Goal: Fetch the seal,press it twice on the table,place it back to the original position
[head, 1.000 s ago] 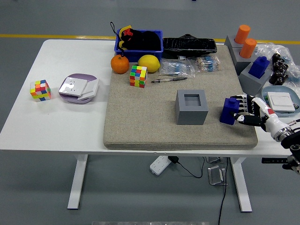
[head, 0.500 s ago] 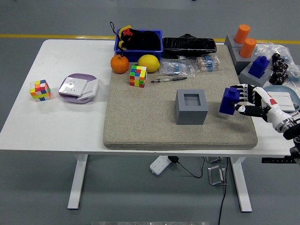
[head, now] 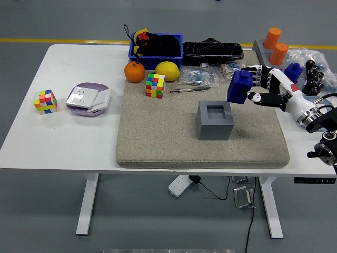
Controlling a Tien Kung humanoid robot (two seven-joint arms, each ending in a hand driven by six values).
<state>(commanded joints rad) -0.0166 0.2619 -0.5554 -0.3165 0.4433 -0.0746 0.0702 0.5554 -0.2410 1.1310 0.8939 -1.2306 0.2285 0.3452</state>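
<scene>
Over on the left of the white table (head: 79,142), a small colourful puzzle cube (head: 45,101) and a flat purple plate with white cards on it (head: 88,98), both well apart from the work. Then a big tan felt mat (head: 158,142), likely there to keep the pressing soft. Along its far edge, a blue plastic bin with dark things inside (head: 156,46), a round orange fruit (head: 135,72), a yellow lemon (head: 167,71), a second colourful puzzle cube (head: 155,85), a thin pen (head: 189,89). In the middle of the mat, a grey square block with a square hole in its top (head: 215,120), probably the home for the seal, empty right now. Up in the air just past that block and a bit to the right, the dark blue blocky seal (head: 240,87), not touching the mat. Around its right side, the fingers of the right hand (head: 263,87), wrapped tight, holding the seal upright so its flat bottom can go straight down into the hole. No left hand anywhere. At the far right, two orange pegs on a grey stand (head: 275,45) and another blue seal (head: 293,70) behind the hand.
</scene>
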